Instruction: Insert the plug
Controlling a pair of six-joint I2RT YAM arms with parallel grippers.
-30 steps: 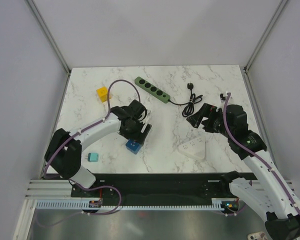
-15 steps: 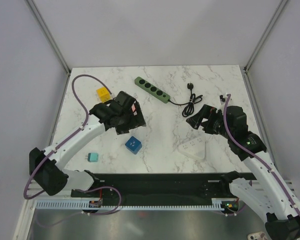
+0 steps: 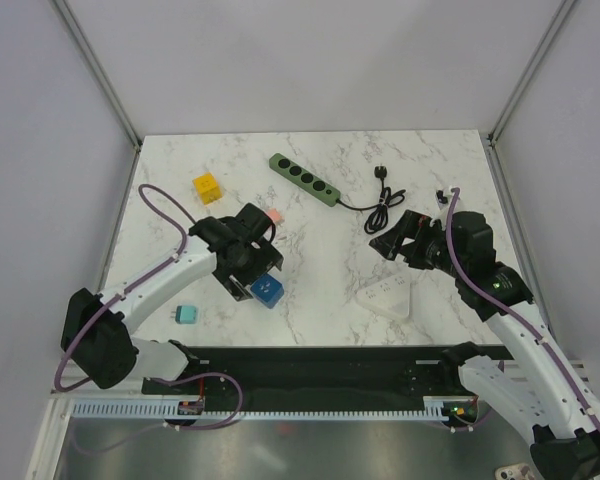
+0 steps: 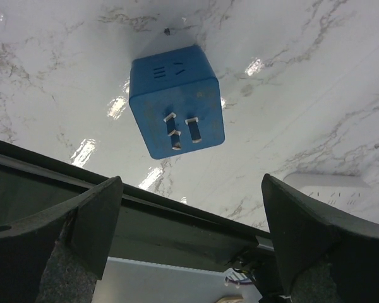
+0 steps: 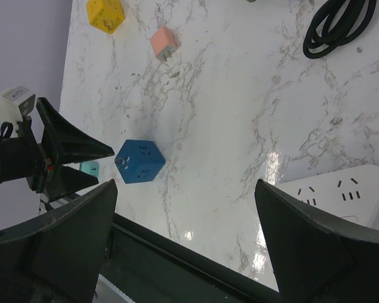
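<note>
Left gripper [image 4: 191,221] wide apart, empty, just above blue plug cube [image 4: 177,110] on table [image 3: 325,255]. Right gripper [image 5: 184,233] wide, empty. White power strip [image 3: 385,296] has nothing plugged in; grasp and insertion left.

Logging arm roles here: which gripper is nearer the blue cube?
Left. The left gripper hangs open right beside the blue cube; the right gripper is well off to its right, by the coiled black cable.
</note>
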